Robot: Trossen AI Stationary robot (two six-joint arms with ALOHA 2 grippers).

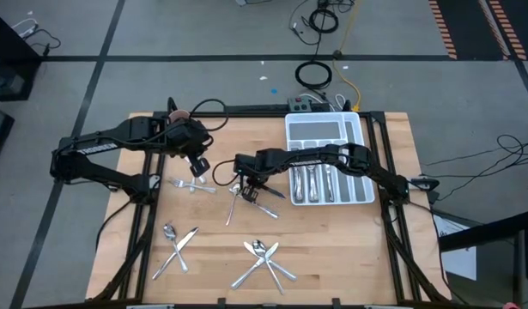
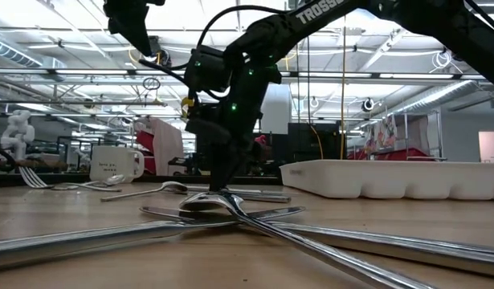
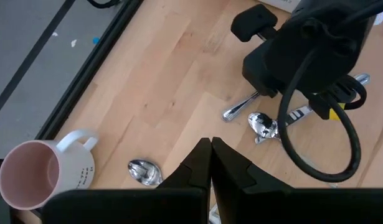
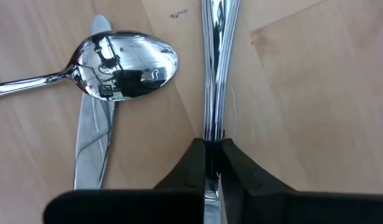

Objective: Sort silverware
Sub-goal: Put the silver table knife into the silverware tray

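Observation:
Silverware lies scattered on the wooden table: a crossed heap [image 1: 249, 199] at the middle, a fork [image 1: 191, 185] to its left, and more pieces near the front [image 1: 176, 245] [image 1: 265, 259]. My right gripper [image 1: 243, 184] points down into the middle heap, shut on one slim shiny piece [image 4: 215, 74]. I cannot tell which kind of piece it is. Beside that piece a spoon [image 4: 126, 62] rests with its bowl on a knife blade [image 4: 91, 155]. My left gripper [image 1: 201, 165] hangs shut above the table, left of the heap, with nothing in it. My right gripper pinches the slim piece's narrow shaft [image 4: 211, 138] between its two fingers, coming from above and pointing steeply down. The fingers lie across the shaft. The rest of the piece runs away from the fingers, lying on the wood.
A white divided tray [image 1: 332, 120] with several pieces in its compartments stands at the back right. A white mug [image 3: 45, 174] stands on the table's far left part. Bare wood shows between the middle heap and the pieces at the front.

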